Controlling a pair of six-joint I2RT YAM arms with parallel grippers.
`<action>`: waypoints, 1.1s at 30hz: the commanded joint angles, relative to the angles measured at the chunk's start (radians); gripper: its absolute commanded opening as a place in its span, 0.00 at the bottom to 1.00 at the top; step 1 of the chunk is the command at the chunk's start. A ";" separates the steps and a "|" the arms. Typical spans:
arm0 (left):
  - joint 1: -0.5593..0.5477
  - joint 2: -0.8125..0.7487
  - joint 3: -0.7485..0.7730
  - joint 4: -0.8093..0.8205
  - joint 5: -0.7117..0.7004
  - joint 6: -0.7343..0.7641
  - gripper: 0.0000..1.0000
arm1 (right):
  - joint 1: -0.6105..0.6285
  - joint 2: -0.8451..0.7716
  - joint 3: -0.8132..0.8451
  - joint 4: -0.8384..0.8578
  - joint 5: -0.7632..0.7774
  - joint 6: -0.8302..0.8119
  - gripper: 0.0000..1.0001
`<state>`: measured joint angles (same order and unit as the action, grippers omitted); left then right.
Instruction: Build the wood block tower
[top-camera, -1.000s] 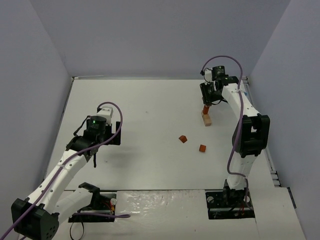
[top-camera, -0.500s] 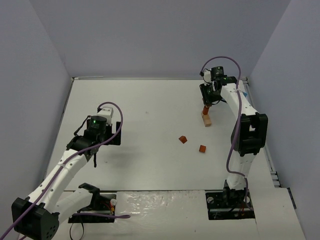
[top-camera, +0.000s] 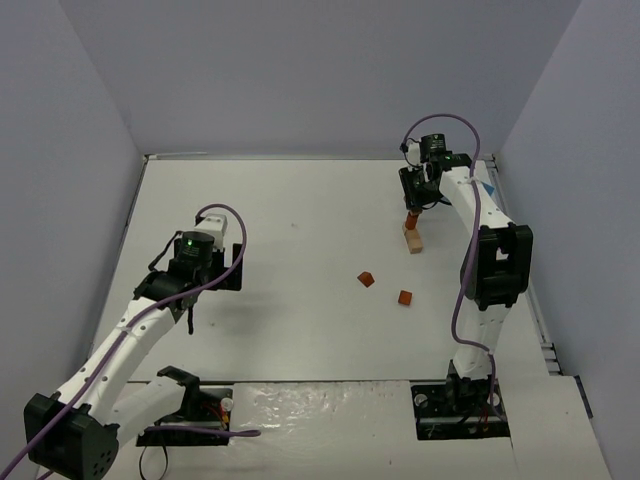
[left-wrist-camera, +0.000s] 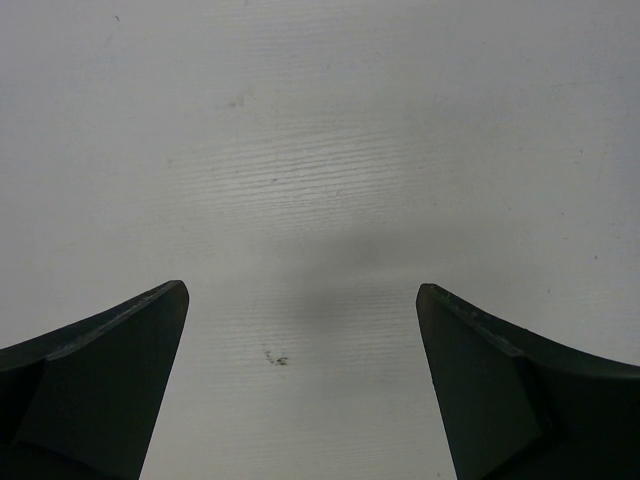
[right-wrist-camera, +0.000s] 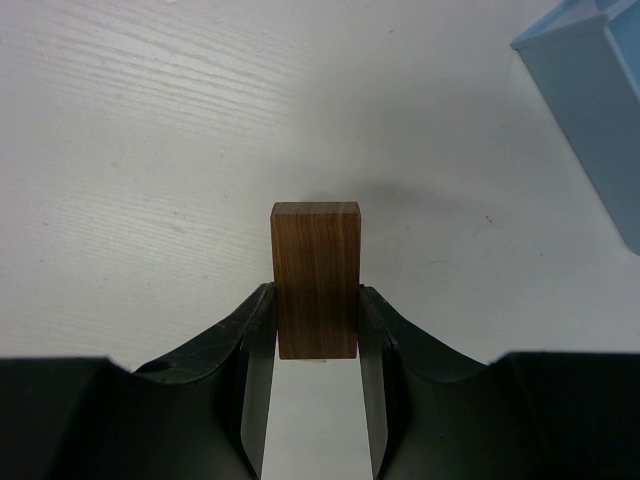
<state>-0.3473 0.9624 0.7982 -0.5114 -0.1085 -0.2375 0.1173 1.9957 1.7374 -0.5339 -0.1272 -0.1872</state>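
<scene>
Now | right gripper (right-wrist-camera: 317, 298) grasps brown block (right-wrist-camera: 316, 255) | left gripper (left-wrist-camera: 302, 290) released | blue box (right-wrist-camera: 585, 90) contents unseen

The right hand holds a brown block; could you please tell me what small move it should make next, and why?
Probably ease the right hand straight down a little. It is shut on the brown block, which the top view shows just above the tan block; whether they touch I cannot tell.
</scene>
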 joint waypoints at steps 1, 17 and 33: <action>0.007 0.002 0.058 0.034 -0.002 0.014 0.97 | -0.007 -0.008 0.036 0.021 0.013 0.015 0.00; 0.007 0.005 0.060 0.036 0.007 0.010 0.97 | -0.006 -0.045 -0.006 0.017 0.028 0.034 0.00; 0.007 0.002 0.059 0.031 0.007 0.012 0.97 | -0.006 -0.053 -0.025 0.018 0.029 0.038 0.00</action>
<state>-0.3466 0.9668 0.7986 -0.5114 -0.1032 -0.2375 0.1173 1.9957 1.7222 -0.5325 -0.1184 -0.1574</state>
